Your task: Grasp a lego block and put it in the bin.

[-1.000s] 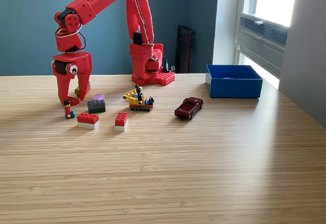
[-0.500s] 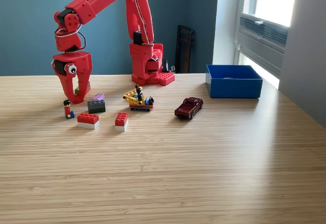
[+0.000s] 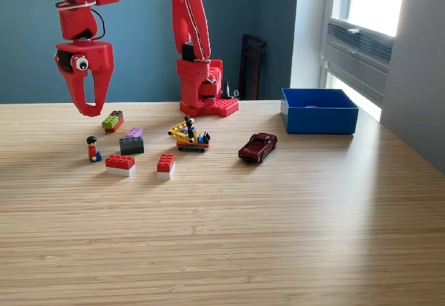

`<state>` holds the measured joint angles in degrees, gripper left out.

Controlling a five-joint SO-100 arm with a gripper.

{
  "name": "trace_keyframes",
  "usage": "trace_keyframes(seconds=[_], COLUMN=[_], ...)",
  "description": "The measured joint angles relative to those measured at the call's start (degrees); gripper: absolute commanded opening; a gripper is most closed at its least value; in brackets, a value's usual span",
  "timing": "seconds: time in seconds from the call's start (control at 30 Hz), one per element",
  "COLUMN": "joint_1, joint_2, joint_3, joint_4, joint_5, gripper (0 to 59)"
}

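Observation:
My red gripper [image 3: 89, 111] hangs in the air at the exterior view's left, above the table. Its fingertips meet and nothing is held between them. Just below and to its right lies a green and red lego block [image 3: 112, 121]. Nearer the front are a grey and purple block [image 3: 131, 142], a red and white block [image 3: 120, 164] and a smaller red and white block [image 3: 165, 165]. The blue bin [image 3: 319, 118] stands at the right, far from the gripper, and something purple shows inside it.
A small minifigure [image 3: 92, 149] stands left of the blocks. A yellow toy vehicle [image 3: 189, 136] and a dark red toy car [image 3: 258, 146] sit between the blocks and the bin. The arm's base [image 3: 205, 90] is at the table's back edge.
The gripper was open and low in front of the green block, then closed. It has risen with nothing in it. The green block stays on the table.

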<state>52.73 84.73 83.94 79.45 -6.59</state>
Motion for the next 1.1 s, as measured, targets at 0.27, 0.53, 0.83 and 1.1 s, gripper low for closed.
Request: trace_keyframes(seconds=[0.27,0.53,0.83,1.1], joint_1=[-9.05,-22.5,-46.32,-69.08], joint_2=[0.0,2.37,17.31,24.79], joint_3=[-2.46,3.08,13.54,18.54], joint_4=[7.21,9.84,10.72,13.27], joint_5=[4.92,10.37,17.49,25.14], gripper=[0.0,0.0,0.0,0.0])
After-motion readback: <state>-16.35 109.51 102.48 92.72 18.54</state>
